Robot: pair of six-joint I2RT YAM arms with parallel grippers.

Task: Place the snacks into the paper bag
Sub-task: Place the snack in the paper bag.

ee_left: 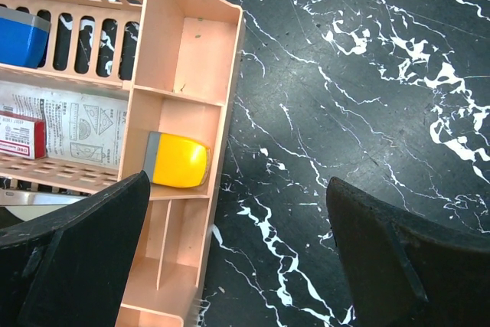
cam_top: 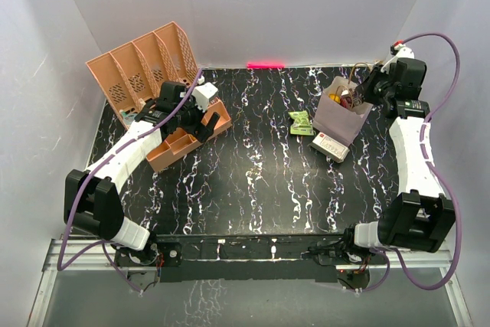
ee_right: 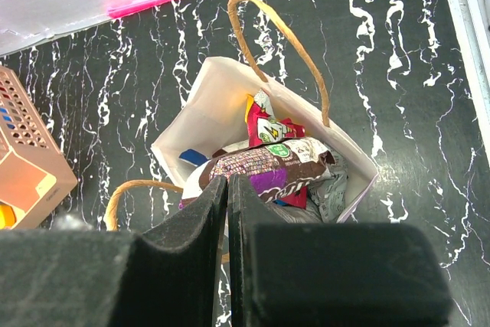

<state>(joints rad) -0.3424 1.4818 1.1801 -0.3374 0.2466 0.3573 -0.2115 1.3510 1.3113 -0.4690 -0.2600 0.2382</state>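
Observation:
The pale paper bag (cam_top: 337,116) stands at the right rear of the table, leaning a little. In the right wrist view the paper bag (ee_right: 207,105) is open at the top and holds several snacks, with a brown-and-purple packet (ee_right: 283,170) uppermost and a red packet (ee_right: 268,129) behind it. One green packet (cam_top: 301,122) lies on the table left of the bag. My right gripper (cam_top: 369,88) (ee_right: 228,183) hovers just above the bag's mouth, shut on the brown-and-purple packet. My left gripper (cam_top: 199,120) (ee_left: 237,266) is open and empty above the peach tray's edge.
A white box with a red mark (cam_top: 331,145) lies in front of the bag. A peach slotted organiser (cam_top: 142,63) and its low divider tray (cam_top: 184,142) sit at the left rear. The tray (ee_left: 191,51) holds a yellow item (ee_left: 180,160).

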